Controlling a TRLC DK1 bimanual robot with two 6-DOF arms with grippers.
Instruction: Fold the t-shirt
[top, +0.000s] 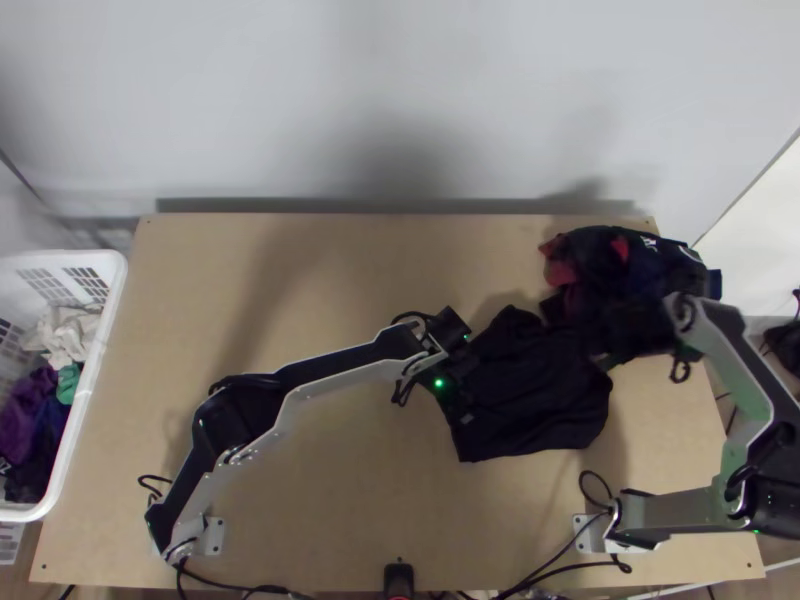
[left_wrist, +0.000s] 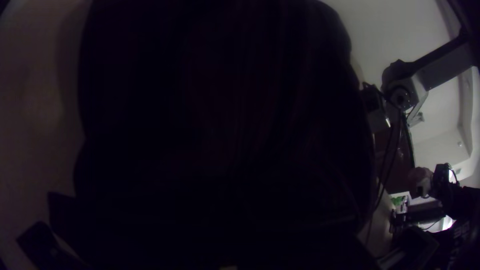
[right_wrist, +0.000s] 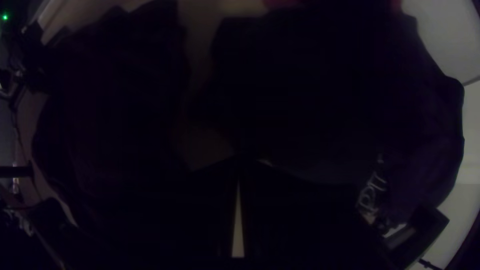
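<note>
In the top view, my left gripper (top: 458, 390) is at the left edge of the black t-shirt (top: 540, 395), which lies loosely folded or bunched right of the table's middle. Dark cloth spans much of the left wrist view, the t-shirt (left_wrist: 225, 110) close up; part of my left gripper (left_wrist: 46, 246) is at the lower left. My right gripper (top: 628, 335) is over the t-shirt's right side, by the neighbouring clothes. Its fingers meet at the tips in the right wrist view, where the right gripper (right_wrist: 240, 167) is shut; no cloth can be made out between them.
A heap of dark clothes with red parts (top: 610, 260) lies at the table's back right, next to the t-shirt. A white basket (top: 105, 345) holding clothes stands off the left side. Bare wood (top: 300, 290) stretches across the table's left and back.
</note>
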